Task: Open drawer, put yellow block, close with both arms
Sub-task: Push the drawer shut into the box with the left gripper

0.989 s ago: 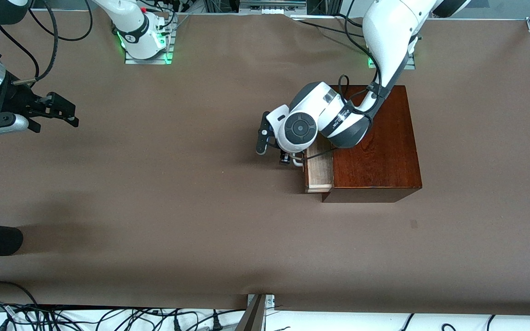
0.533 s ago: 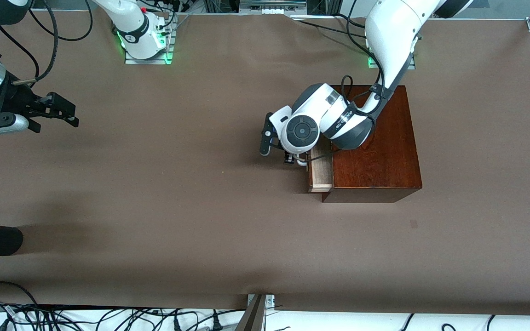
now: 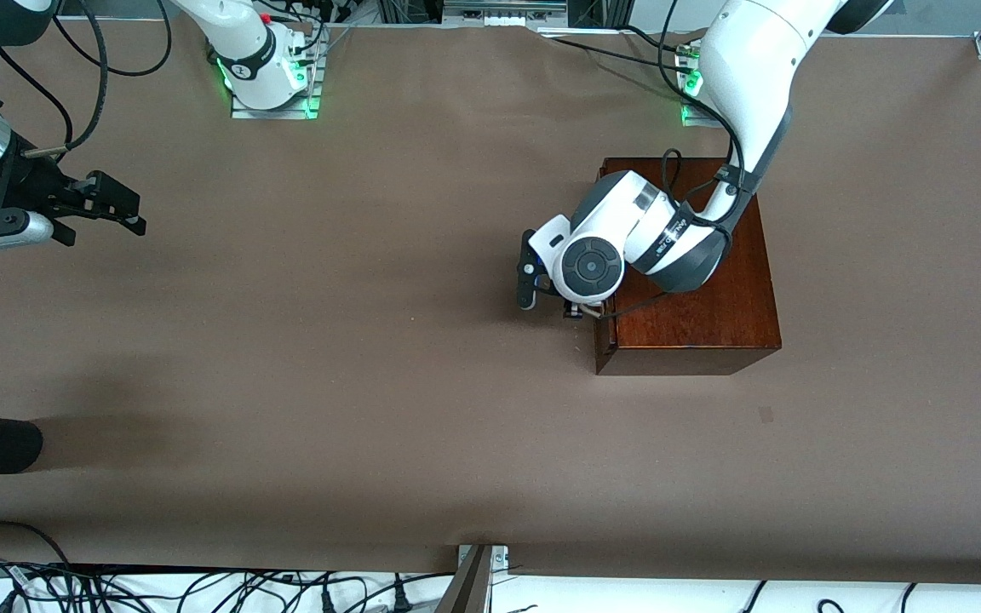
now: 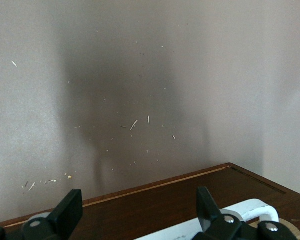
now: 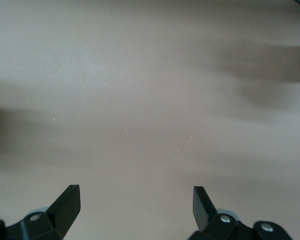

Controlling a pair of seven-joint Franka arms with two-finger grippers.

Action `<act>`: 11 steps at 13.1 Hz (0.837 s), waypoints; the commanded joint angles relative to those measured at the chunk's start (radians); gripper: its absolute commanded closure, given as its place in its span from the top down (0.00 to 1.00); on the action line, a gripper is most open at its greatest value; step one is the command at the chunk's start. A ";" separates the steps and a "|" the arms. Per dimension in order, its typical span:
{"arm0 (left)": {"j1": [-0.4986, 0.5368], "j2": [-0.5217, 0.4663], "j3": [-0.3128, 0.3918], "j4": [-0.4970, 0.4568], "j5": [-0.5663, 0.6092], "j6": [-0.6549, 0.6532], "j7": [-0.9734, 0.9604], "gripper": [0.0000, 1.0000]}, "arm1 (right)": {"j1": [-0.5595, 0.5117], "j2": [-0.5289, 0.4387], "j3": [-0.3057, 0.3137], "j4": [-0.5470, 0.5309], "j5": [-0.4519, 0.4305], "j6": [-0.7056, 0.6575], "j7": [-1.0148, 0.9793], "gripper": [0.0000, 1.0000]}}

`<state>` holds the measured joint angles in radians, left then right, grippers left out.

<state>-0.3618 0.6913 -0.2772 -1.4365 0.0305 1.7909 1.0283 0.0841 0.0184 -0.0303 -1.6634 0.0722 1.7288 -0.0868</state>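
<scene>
While the left arm bends down from its base over the wooden box, the left gripper sits at the drawer front, which lies nearly flush with the box face that looks toward the right arm's end of the table. Seen from the left wrist, the two black fingers stand apart, the right-hand one in front of the white handle, with the dark reddish drawer front between them; whether either finger touches the handle cannot be told. The yellow block is not visible in any view. Waiting at the right arm's end of the table, the right gripper hangs above bare tabletop, its fingers spread wide with nothing between them. Loose cables run along the table edge nearest the front camera.
</scene>
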 commanded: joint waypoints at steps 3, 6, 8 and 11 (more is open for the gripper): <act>0.004 -0.042 0.006 -0.033 0.037 -0.005 -0.004 1.00 | 0.005 0.009 -0.003 0.022 0.018 -0.015 0.010 1.00; 0.003 -0.073 0.000 -0.032 0.026 -0.005 -0.037 1.00 | 0.005 0.009 -0.003 0.024 0.018 -0.015 0.010 1.00; 0.003 -0.136 -0.003 -0.025 0.022 -0.005 -0.152 1.00 | 0.005 0.009 -0.003 0.024 0.018 -0.015 0.010 1.00; 0.029 -0.241 0.006 0.002 0.022 -0.039 -0.287 1.00 | 0.005 0.009 -0.003 0.022 0.018 -0.014 0.010 1.00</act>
<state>-0.3600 0.5377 -0.2758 -1.4301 0.0337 1.7778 0.7961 0.0841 0.0187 -0.0303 -1.6628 0.0724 1.7287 -0.0868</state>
